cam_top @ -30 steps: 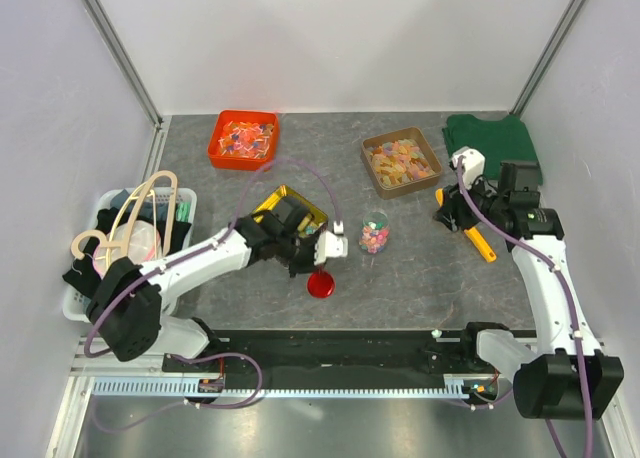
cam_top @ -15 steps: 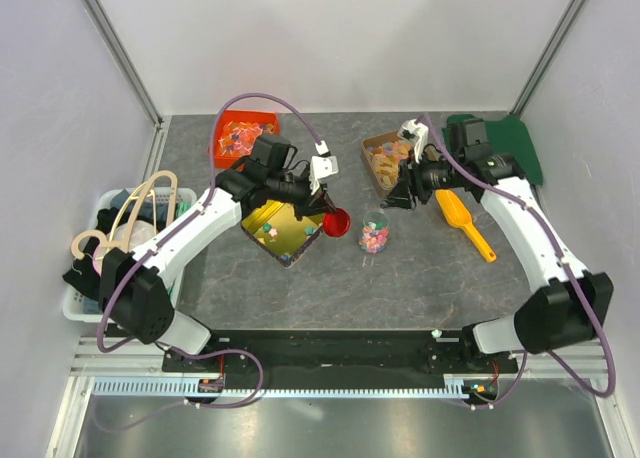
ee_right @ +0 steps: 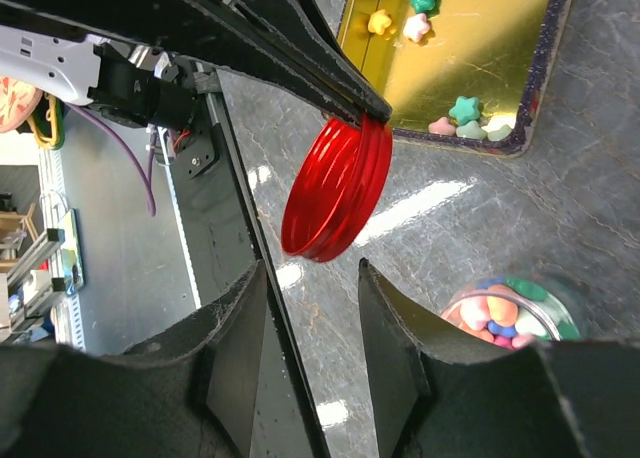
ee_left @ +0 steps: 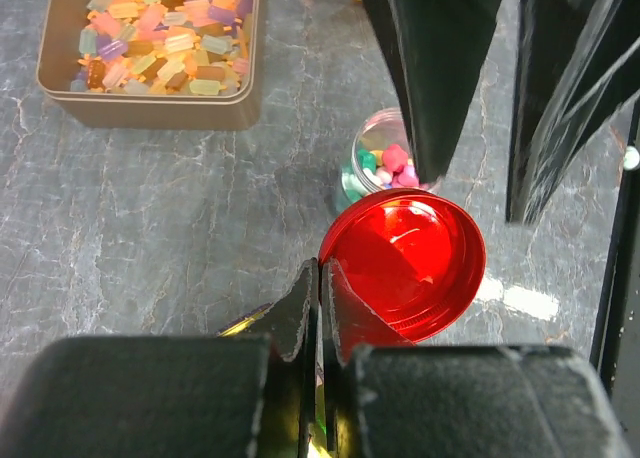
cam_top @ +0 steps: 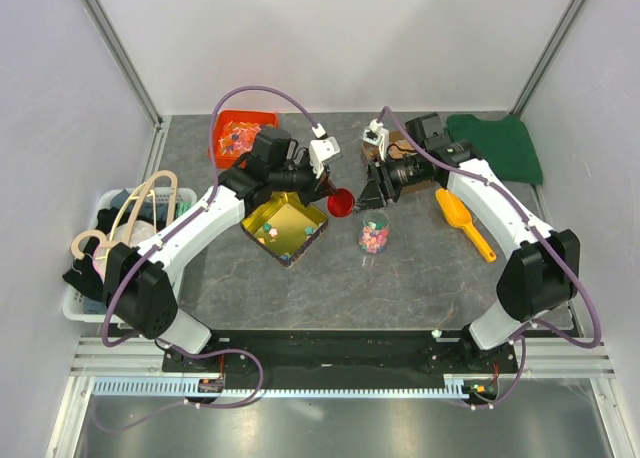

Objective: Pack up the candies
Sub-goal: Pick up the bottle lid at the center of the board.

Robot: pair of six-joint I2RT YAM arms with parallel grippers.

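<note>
The candies [cam_top: 373,237] fill a small clear jar [ee_left: 383,164] standing open on the grey table; a few more lie in the yellow tray [cam_top: 268,216]. My left gripper [ee_left: 320,270] is shut on the rim of the red lid [ee_left: 408,264] and holds it in the air, just left of and above the jar. In the top view the left gripper [cam_top: 330,193] faces my right gripper [cam_top: 373,191]. My right gripper [ee_right: 312,266] is open, its fingers either side of empty space just short of the lid [ee_right: 335,190], with the jar [ee_right: 512,308] below it.
A brown tray [ee_left: 150,106] of flat gummies sits behind the jar, mostly under the right arm in the top view. An orange-red tray [cam_top: 232,135] is at the back left. A yellow scoop [cam_top: 462,219], a green cloth [cam_top: 500,144] and a white basket [cam_top: 80,303] lie at the sides.
My left arm lifted the red lid off the table and carried it back and right, beside the jar. My right arm swung left from the yellow scoop to face the lid.
</note>
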